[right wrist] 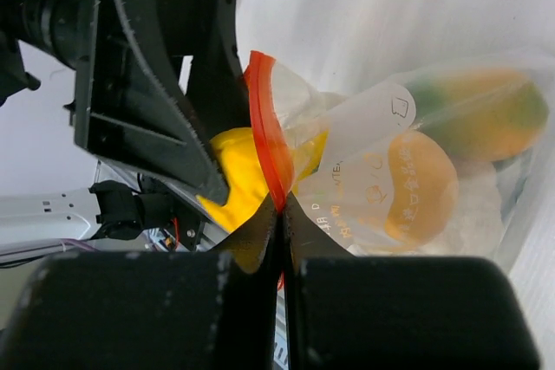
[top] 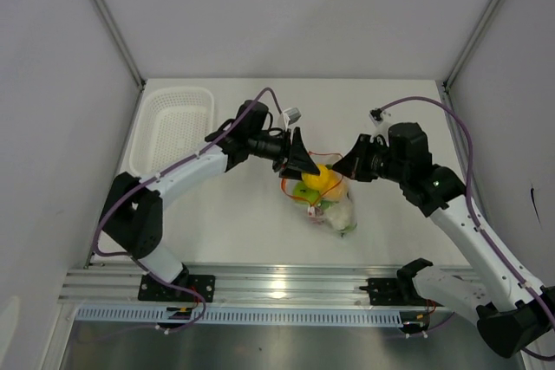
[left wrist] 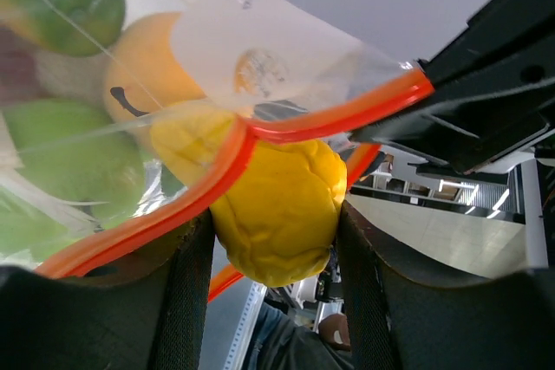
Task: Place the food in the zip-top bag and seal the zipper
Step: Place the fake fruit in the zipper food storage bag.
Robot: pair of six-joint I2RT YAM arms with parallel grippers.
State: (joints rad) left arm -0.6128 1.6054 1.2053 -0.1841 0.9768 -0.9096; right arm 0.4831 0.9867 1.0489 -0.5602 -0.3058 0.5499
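The zip-top bag [top: 334, 207] lies crinkled mid-table, its mouth lifted toward the grippers. Through the clear plastic I see an orange ball [right wrist: 421, 185], a green apple [left wrist: 78, 166] and a white piece [top: 342, 212]. My left gripper [left wrist: 273, 218] is shut on a yellow fruit [left wrist: 277, 192] at the bag's mouth, between the two sides of the orange-red zipper [left wrist: 217, 181]. In the top view that gripper [top: 305, 165] comes in from the left. My right gripper [right wrist: 282, 205] is shut on the zipper strip [right wrist: 264, 123] and holds that edge up; from above it [top: 342, 166] sits just right of the fruit.
A white mesh basket [top: 173, 126] stands at the back left of the table. Grey walls close in the sides and back. A metal rail [top: 277, 288] with the arm bases runs along the near edge.
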